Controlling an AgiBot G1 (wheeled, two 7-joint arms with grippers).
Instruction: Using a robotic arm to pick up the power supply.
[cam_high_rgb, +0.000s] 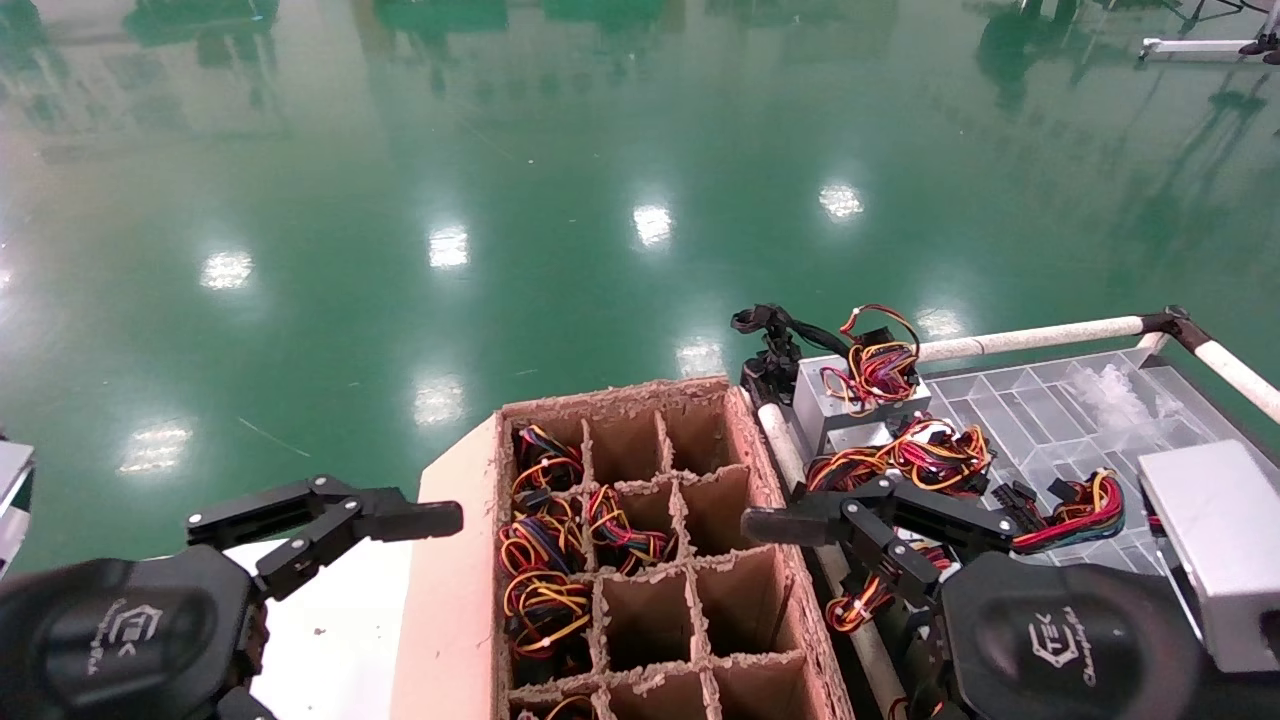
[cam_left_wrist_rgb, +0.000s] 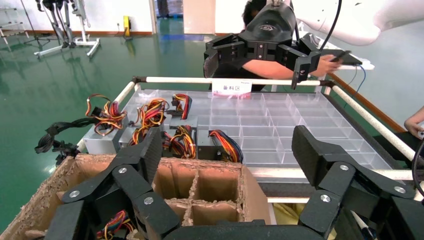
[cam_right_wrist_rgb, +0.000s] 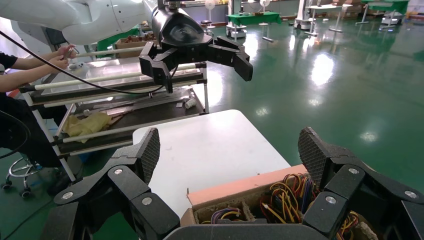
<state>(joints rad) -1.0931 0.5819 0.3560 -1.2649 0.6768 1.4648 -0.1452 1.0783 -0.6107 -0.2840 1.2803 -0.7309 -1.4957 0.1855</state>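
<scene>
Both claws wide open and empty, power supplies waiting on the clear tray.

The right gripper (cam_high_rgb: 800, 525) hangs with fingers spread wide, gripping nothing, just over the seam between the cardboard divider box (cam_high_rgb: 650, 560) and the clear compartment tray (cam_high_rgb: 1040, 410). Just beyond its fingertips sits a grey power supply (cam_high_rgb: 830, 405) at the tray's far left corner, its red, yellow and black wire bundle (cam_high_rgb: 880, 365) looped on top, more wired units beside it. Over on the left, the left gripper (cam_high_rgb: 400, 520) is spread open too, holding nothing, above the white table (cam_high_rgb: 330, 620) beside the box.
</scene>
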